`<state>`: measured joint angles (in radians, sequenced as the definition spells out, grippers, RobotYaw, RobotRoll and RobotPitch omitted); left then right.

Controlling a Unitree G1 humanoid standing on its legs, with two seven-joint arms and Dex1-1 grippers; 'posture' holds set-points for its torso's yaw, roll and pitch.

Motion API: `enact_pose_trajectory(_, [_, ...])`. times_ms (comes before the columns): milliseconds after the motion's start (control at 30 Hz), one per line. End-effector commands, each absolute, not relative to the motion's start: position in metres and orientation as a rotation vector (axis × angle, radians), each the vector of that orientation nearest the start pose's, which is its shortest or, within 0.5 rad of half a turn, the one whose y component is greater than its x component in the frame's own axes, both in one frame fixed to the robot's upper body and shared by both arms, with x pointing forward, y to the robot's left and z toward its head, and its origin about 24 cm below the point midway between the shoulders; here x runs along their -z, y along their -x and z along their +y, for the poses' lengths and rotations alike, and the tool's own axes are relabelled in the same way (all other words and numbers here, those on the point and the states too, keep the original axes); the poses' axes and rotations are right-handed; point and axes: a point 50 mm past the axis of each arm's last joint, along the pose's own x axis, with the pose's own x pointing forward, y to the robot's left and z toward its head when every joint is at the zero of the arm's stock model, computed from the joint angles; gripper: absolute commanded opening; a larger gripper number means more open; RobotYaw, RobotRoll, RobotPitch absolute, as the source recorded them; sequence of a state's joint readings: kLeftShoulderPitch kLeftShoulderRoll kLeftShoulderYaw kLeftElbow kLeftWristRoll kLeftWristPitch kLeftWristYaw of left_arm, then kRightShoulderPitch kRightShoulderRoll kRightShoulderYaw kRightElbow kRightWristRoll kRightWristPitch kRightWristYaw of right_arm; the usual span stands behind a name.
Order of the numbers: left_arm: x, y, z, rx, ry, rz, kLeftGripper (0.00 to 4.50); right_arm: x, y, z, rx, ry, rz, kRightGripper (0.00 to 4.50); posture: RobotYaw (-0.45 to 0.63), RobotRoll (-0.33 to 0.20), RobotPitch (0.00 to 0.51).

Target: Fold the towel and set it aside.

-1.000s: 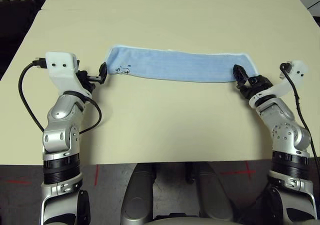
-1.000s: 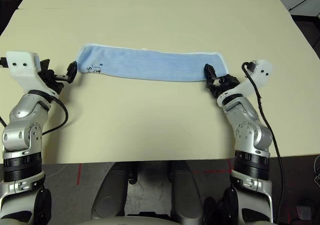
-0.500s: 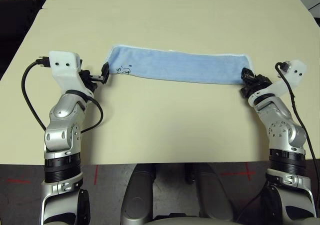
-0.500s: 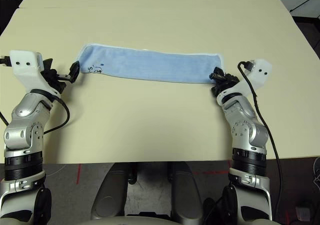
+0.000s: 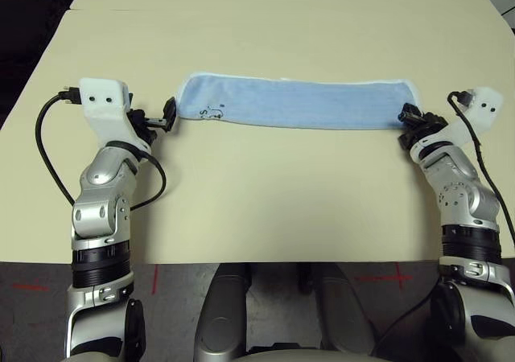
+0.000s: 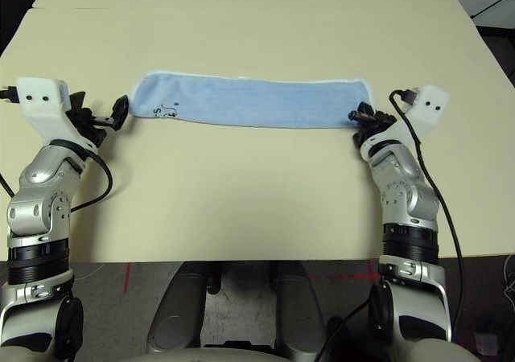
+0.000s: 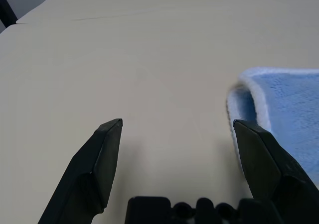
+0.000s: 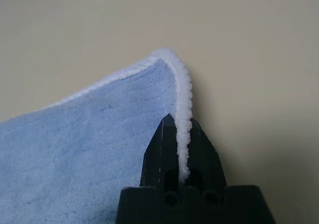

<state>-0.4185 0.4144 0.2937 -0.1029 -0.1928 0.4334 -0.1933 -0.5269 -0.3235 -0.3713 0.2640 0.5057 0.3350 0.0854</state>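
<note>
the light-blue terry towel with white stitched edging [image 5: 294, 102] lies as a long folded band on the cream table [image 5: 265, 201], its long axis running straight from one gripper to the other. the right gripper [image 8: 178, 143] is clamped on the white edge of the band's end, the cloth pinched between its black fingers [image 8: 158, 149]. the left gripper [image 7: 182, 154] stands wide apart and holds nothing; the opposite end, the one with the small dark motif [image 5: 214, 112], sits just beside its inner finger [image 7: 261, 164], touching or nearly so. judging from this, the left arm is the nearer one to that free end and would need to shift sideways onto it before any end-to-end fold.
</note>
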Motion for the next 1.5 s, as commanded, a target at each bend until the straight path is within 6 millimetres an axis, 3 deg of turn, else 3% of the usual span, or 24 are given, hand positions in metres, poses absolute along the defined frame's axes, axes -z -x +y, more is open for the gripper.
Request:
enact_pose_trajectory(33, [-0.178, -0.307, 0.249, -0.007, -0.153, -0.143, 4.50, -0.110, -0.329, -0.279, 0.206, -0.358, 0.030, 0.03, 0.02, 0.000, 0.331])
enact_pose_trajectory(400, [-0.177, -0.310, 0.246, 0.001, -0.145, -0.147, 4.50, -0.117, -0.325, -0.298, 0.270, -0.320, 0.004, 0.03, 0.00, 0.000, 0.325])
enact_pose_trajectory(567, [-0.178, -0.311, 0.244, 0.003, -0.145, -0.150, 4.50, -0.124, -0.329, -0.293, 0.245, -0.324, -0.020, 0.03, 0.00, 0.000, 0.322])
enact_pose_trajectory(733, [-0.178, -0.312, 0.243, 0.004, -0.144, -0.153, 4.50, -0.139, -0.337, -0.271, 0.143, -0.351, -0.084, 0.03, 0.01, 0.000, 0.318])
enact_pose_trajectory(1033, [-0.177, -0.311, 0.241, 0.003, -0.139, -0.154, 4.50, -0.165, -0.340, -0.207, -0.136, -0.420, -0.166, 0.03, 0.02, 0.000, 0.316])
enact_pose_trajectory(1500, [-0.176, -0.311, 0.240, -0.002, -0.135, -0.154, 4.50, -0.176, -0.333, -0.153, -0.388, -0.424, -0.160, 0.03, 0.03, 0.000, 0.312])
